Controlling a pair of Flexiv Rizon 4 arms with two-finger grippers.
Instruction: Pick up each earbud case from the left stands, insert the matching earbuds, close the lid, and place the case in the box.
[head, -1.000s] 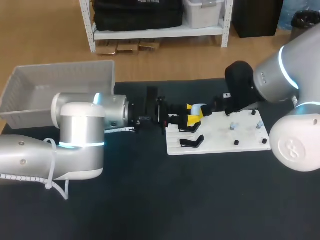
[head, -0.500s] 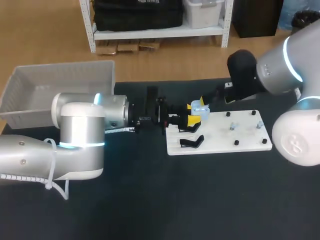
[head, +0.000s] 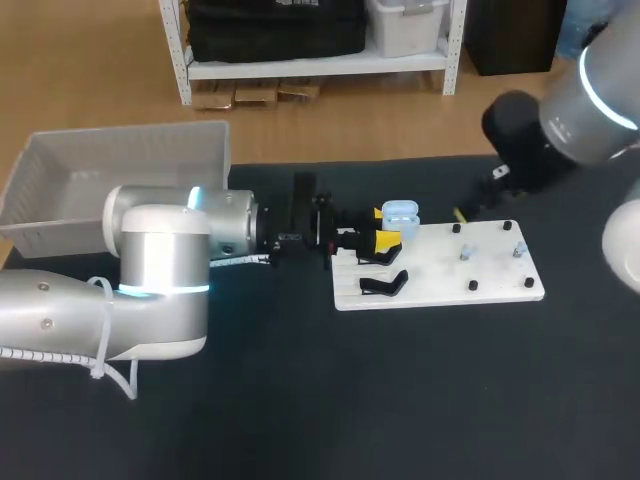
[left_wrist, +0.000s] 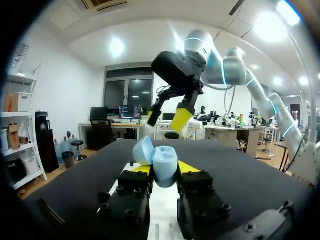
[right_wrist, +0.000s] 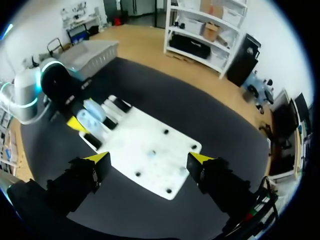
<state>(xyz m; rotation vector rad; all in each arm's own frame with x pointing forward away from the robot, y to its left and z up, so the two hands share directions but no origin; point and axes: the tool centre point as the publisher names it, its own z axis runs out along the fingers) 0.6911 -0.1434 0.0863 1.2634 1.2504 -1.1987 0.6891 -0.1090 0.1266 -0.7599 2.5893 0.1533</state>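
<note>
A light blue earbud case (head: 399, 214) with its lid up sits between the yellow tips of my left gripper (head: 387, 239), which is shut on it at the left end of the white board (head: 440, 278). Seen from the left wrist, the case (left_wrist: 164, 165) stands in the fingers with its lid (left_wrist: 143, 150) tilted open. Two small pale earbuds (head: 467, 255) (head: 518, 248) rest on the board's right half. My right gripper (right_wrist: 150, 159) hangs open high over the board (right_wrist: 131, 141), empty. The case (right_wrist: 93, 113) lies ahead and to its left.
A white basket (head: 120, 160) stands at the table's back left. An empty black stand (head: 383, 285) is on the board's near left corner. Black pegs (head: 473, 286) stick up around the earbuds. My right arm (head: 545, 140) hangs over the table's back right.
My right arm has pulled back from the case, up and to the right. The case's open lid is now uncovered. My left arm has kept still.
</note>
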